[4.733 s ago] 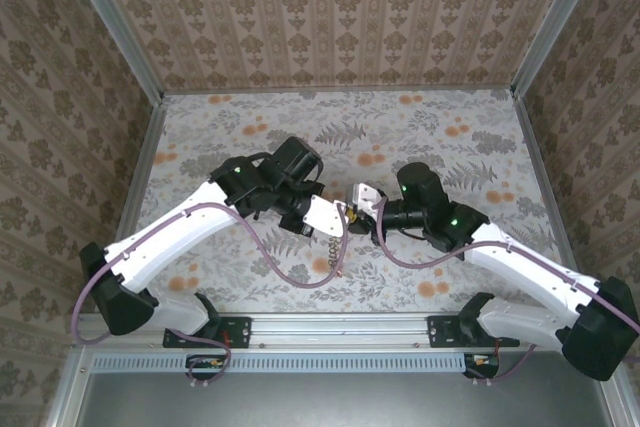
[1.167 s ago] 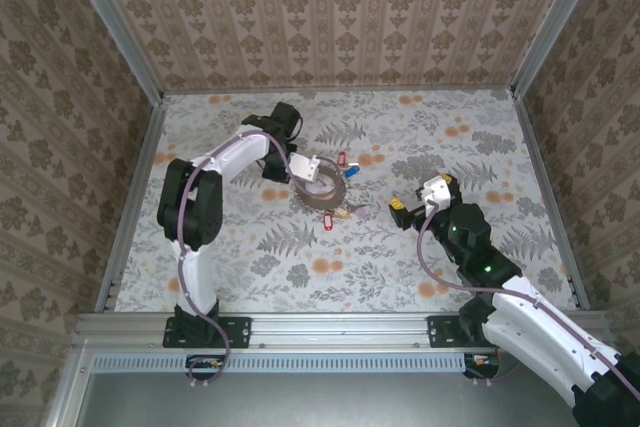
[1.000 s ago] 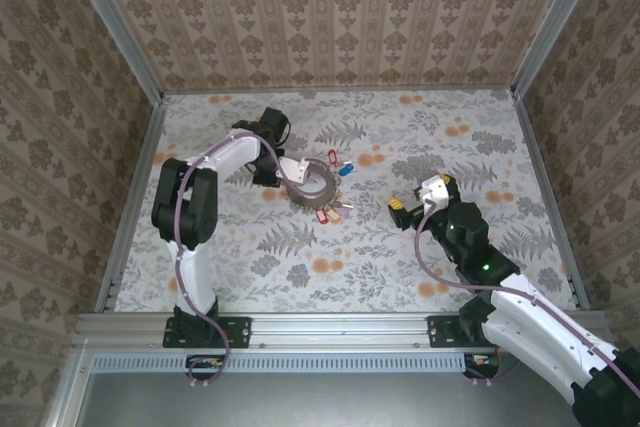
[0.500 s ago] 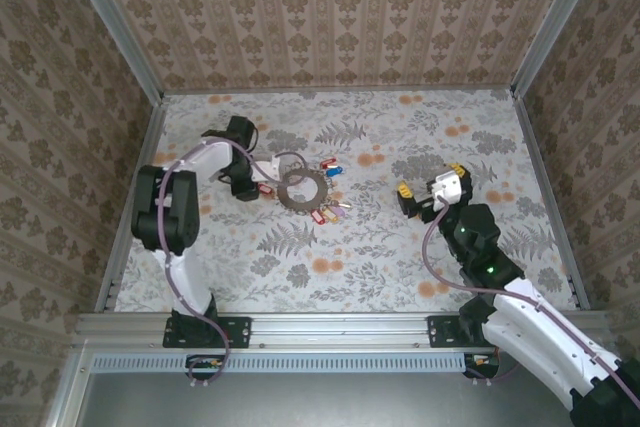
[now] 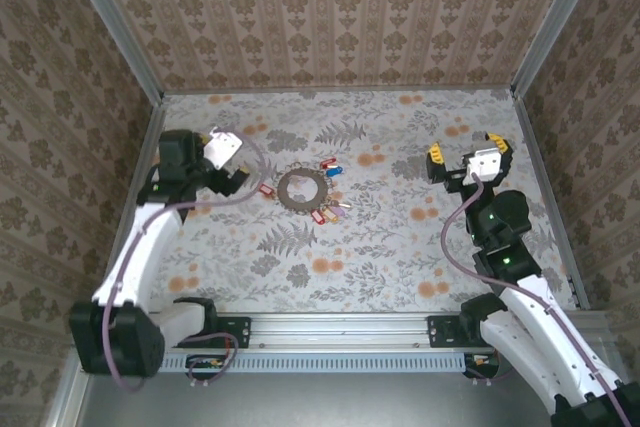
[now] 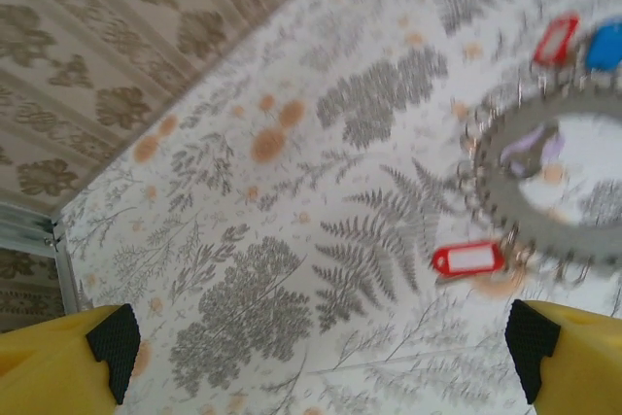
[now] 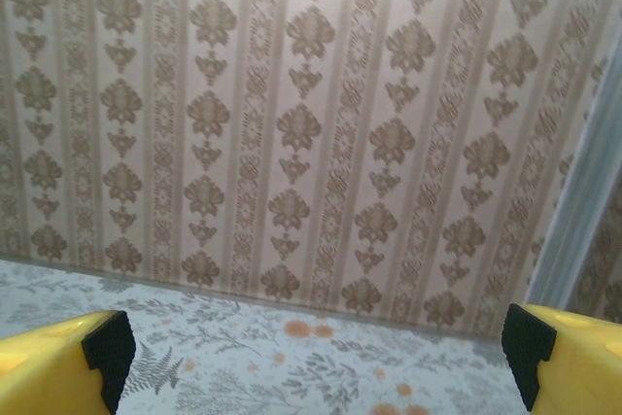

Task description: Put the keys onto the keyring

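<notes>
Keyring: the dark, round keyring (image 5: 299, 188) lay flat on the floral tabletop (image 5: 400, 267), a little left of centre, with no gripper touching it.

Keys: small coloured tags fanned out around the rim. A red tag (image 5: 266, 189) sat at its left edge. A second red tag (image 5: 323, 162) and a blue tag (image 5: 334, 171) sat on the far right side. A cluster of red, yellow and purple tags (image 5: 330, 213) lay at its near right. (From overhead it could not be told whether each one was actually threaded on.)

Close view: the left wrist camera, somewhat blurred, showed the left-hand red tag (image 6: 469, 259), with its white label, lying just beside the ring's outer edge. The far red tag (image 6: 555, 39) and the blue one (image 6: 604, 46) lay beyond it.

Left gripper: the left gripper (image 5: 238, 173) hung near the ring's left side and clear of it. Its yellow fingers (image 6: 58, 362) were spread wide with only tabletop between them.

Right gripper: the right gripper (image 5: 465, 150) stood well apart at the right of the table. Its jaws were equally wide and empty, and its camera faced the back wall.

Setting: damask-patterned wallpaper (image 7: 292, 123) lined the enclosure behind and to both sides. A metal rail (image 5: 330, 327) carrying the two arm bases ran along the near edge.
</notes>
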You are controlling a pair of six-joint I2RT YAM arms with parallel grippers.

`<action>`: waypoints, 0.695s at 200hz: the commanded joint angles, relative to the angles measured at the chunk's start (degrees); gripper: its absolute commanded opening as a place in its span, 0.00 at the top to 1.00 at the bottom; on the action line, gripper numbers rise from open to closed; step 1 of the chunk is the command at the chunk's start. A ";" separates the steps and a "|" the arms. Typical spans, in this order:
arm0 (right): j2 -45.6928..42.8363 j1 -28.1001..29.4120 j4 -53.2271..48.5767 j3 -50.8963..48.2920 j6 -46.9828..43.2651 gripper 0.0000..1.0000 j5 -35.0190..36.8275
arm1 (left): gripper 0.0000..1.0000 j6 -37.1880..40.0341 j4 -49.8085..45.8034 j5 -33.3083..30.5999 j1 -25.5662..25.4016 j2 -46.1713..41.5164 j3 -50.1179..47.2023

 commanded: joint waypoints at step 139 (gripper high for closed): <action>46.96 -12.26 37.90 -13.03 8.76 0.00 -13.64 | 0.00 -27.88 65.47 -6.78 7.53 27.79 -25.46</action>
